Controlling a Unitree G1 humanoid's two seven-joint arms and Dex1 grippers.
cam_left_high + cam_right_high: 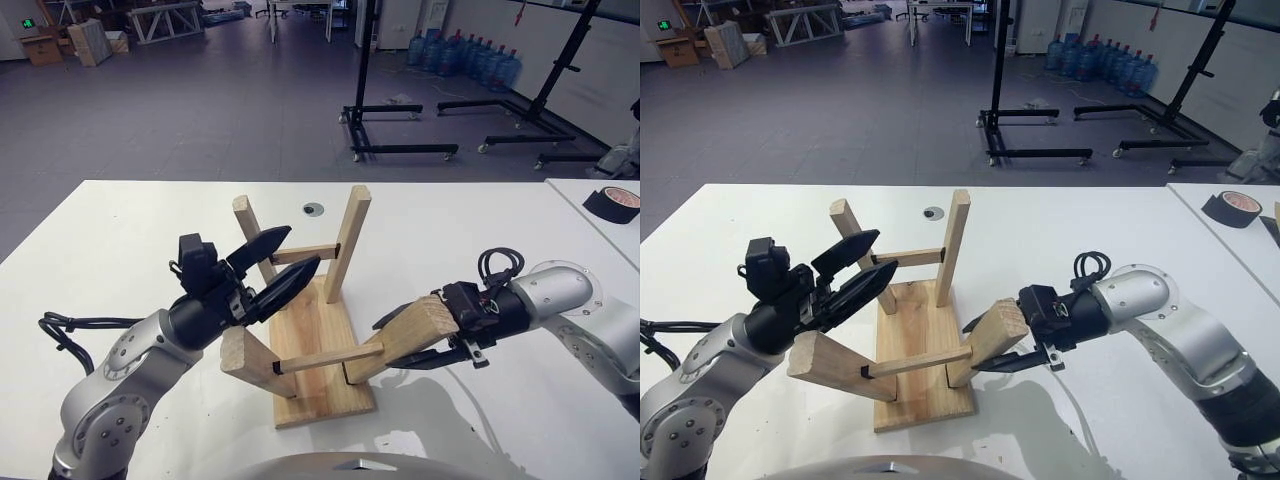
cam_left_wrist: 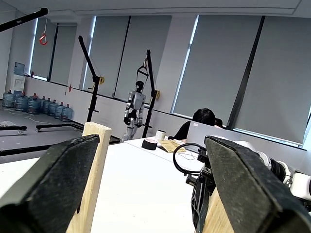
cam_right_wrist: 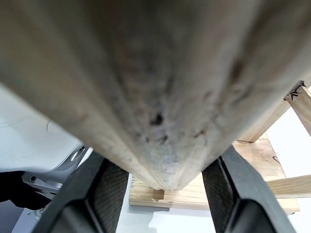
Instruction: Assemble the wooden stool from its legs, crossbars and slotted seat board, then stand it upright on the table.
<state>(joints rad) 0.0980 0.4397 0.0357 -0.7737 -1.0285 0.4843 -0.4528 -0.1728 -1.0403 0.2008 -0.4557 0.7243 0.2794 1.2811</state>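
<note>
Wood seat board (image 1: 330, 400) lies flat on the table (image 1: 120, 230), legs up. Head view: right gripper (image 1: 385, 347) clamps the near right leg (image 1: 415, 325); left gripper (image 1: 303, 246) hangs open by the far left leg (image 1: 250, 228), holding nothing. Left wrist: fingers (image 2: 58, 179) spread. Right wrist: fingers (image 3: 109, 194) pinch that leg. Risk: a one-sided pull pops the near crossbar (image 1: 320, 358) or tips the frame.

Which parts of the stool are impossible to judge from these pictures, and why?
Right wrist view: the held leg hides most of the seat board and its slots.
Head views: the leg in the right claw covers its own joint; seated or not is unclear.
Left wrist view: most of the stool is out of frame, below the view.
</note>
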